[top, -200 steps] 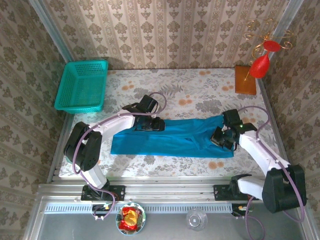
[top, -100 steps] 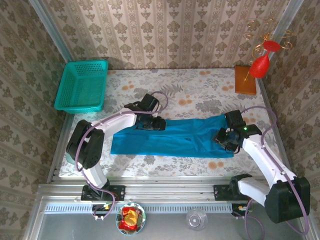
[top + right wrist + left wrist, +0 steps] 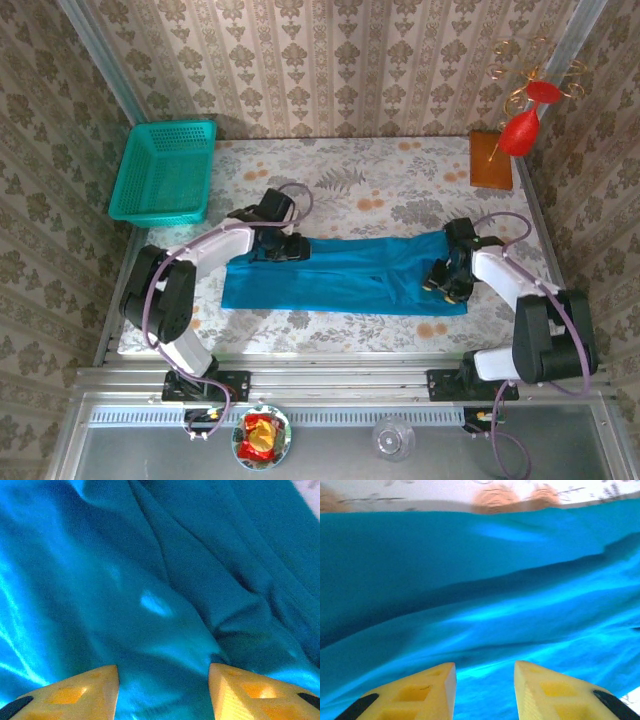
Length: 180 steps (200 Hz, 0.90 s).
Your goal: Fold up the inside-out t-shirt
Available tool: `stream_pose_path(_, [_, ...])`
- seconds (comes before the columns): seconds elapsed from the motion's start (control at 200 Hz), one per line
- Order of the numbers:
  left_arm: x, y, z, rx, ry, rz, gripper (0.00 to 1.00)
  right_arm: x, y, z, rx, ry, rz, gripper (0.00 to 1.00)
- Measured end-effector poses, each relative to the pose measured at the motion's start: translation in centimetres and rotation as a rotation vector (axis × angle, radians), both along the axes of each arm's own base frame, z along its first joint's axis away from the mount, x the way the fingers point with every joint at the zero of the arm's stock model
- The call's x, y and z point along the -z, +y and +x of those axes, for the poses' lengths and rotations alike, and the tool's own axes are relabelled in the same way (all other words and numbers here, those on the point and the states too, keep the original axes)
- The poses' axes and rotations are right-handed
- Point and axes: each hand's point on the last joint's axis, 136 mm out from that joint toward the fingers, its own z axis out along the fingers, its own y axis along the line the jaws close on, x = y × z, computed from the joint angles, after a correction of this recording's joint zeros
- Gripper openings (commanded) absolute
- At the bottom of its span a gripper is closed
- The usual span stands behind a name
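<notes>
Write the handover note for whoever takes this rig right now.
Left gripper: open, low over the shirt near its far edge, toward the left end.
Right gripper: open, low over the shirt's right end.
Shirt: flat on the table, a long strip running left to right.
Done: it looks folded lengthwise.
Left: probably fold the strip end to end, then smooth it.

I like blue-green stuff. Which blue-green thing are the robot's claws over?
The flat t-shirt, with the left gripper and right gripper over it; the mesh basket sits apart, far left.
</notes>
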Motion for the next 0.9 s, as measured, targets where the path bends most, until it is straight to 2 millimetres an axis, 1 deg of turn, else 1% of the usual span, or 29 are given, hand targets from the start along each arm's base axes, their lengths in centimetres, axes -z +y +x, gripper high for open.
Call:
stream_pose_path(0.1, [0.6, 1.5, 0.1, -0.023, 0.011, 0.014, 0.37, -2.2, -0.5, 0.2, 0.016, -0.097, -0.004, 0.52])
stream_pose_path(0.17, [1.0, 2.5, 0.0, -0.035, 0.021, 0.024, 0.37, -2.9, -1.1, 0.1, 0.044, -0.139, -0.003, 0.52])
stream_pose_path(0.235, [1.4, 3.4, -0.1, -0.05, 0.029, 0.03, 0.37, -2.5, -1.7, -0.4, 0.075, -0.129, -0.003, 0.52])
stream_pose_path(0.39, [1.6, 5.6, -0.3, -0.102, 0.041, 0.037, 0.37, -0.2, -2.2, -2.0, 0.137, -0.071, 0.034, 0.52])
stream_pose_path(0.51, [1.4, 6.1, -0.3, -0.113, 0.033, 0.034, 0.37, 0.7, -2.0, -2.2, 0.192, -0.072, 0.098, 0.48])
stream_pose_path(0.585, [1.3, 6.1, -0.4, -0.112, 0.031, 0.033, 0.37, 0.8, -1.8, -2.0, 0.226, -0.092, 0.137, 0.41])
stream_pose_path(0.66, [1.4, 6.2, -0.5, -0.112, 0.033, 0.034, 0.37, 0.4, -1.8, -1.9, 0.261, -0.122, 0.168, 0.29])
stream_pose_path(0.815, [1.3, 6.2, -0.5, -0.112, 0.031, 0.033, 0.37, -1.9, -1.8, -1.4, 0.295, -0.231, 0.202, 0.01])
stream_pose_path(0.825, [1.3, 6.2, -0.5, -0.113, 0.031, 0.033, 0.37, -2.0, -1.8, -1.4, 0.298, -0.239, 0.203, 0.0])
stream_pose_path(0.9, [1.2, 6.2, -0.5, -0.112, 0.029, 0.032, 0.37, -3.2, -1.7, -1.4, 0.312, -0.288, 0.215, 0.0])
